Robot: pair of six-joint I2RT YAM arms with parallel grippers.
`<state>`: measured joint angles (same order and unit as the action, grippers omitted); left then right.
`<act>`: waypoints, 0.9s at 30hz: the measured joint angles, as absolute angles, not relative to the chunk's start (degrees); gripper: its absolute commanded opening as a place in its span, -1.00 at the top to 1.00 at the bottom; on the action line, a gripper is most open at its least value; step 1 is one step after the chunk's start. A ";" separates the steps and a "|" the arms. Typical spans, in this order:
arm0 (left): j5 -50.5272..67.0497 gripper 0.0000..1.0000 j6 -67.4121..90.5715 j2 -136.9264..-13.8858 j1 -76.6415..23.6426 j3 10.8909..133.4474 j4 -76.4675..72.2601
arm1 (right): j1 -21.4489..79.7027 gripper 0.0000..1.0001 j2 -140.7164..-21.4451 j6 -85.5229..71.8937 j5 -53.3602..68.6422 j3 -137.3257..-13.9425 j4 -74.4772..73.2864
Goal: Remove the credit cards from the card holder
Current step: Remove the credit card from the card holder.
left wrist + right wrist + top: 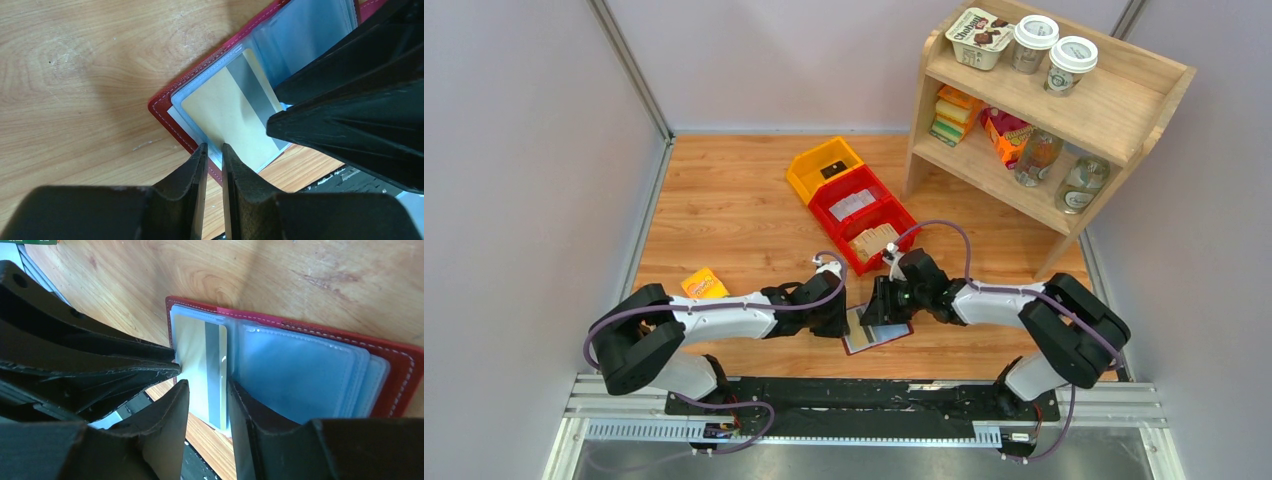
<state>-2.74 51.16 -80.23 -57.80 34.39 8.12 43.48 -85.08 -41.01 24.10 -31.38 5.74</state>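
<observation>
The card holder (pixel 882 338) lies opened flat on the desk (pixel 744 210), close to the near edge and between the two arms, with its pale blue plastic sleeves facing up inside the maroon border. One credit card (pixel 200 355), tan with a grey stripe down it, sits in the sleeve of one half, and its end lies within the holder's edge toward the front of the desk. The sleeves of the other half look empty, though more cards could be tucked where I cannot see.

I judge the card light, stiff and slick, and the sleeve soft and clingy. The holder will likely slide or lift with the card unless it is pinned. The card's end is the place to take hold, pinched across its flat faces.

The right gripper (pixel 208 385) has its jaws apart, one finger on either side of the striped end. Whether they bear on the card I cannot tell. The left gripper (pixel 215 149) has its jaws almost together, tips at the sleeve edge by the card's corner. Whether it has nipped the sleeve cannot be told.

The two grippers crowd each other over the holder. The red bins (pixel 904 215) sit just behind, and the black rail (pixel 854 392) runs close in front. The freest room is the bare wood to the left, toward an orange packet (pixel 704 284)
</observation>
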 measured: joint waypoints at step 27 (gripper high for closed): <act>-4.08 1.00 50.96 -79.55 -57.78 34.39 10.41 | 42.96 0.65 -89.38 -50.81 34.09 -25.28 28.80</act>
<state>-4.08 50.96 -79.55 -57.78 34.39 10.41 42.96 -89.38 -50.81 34.09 -25.28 28.80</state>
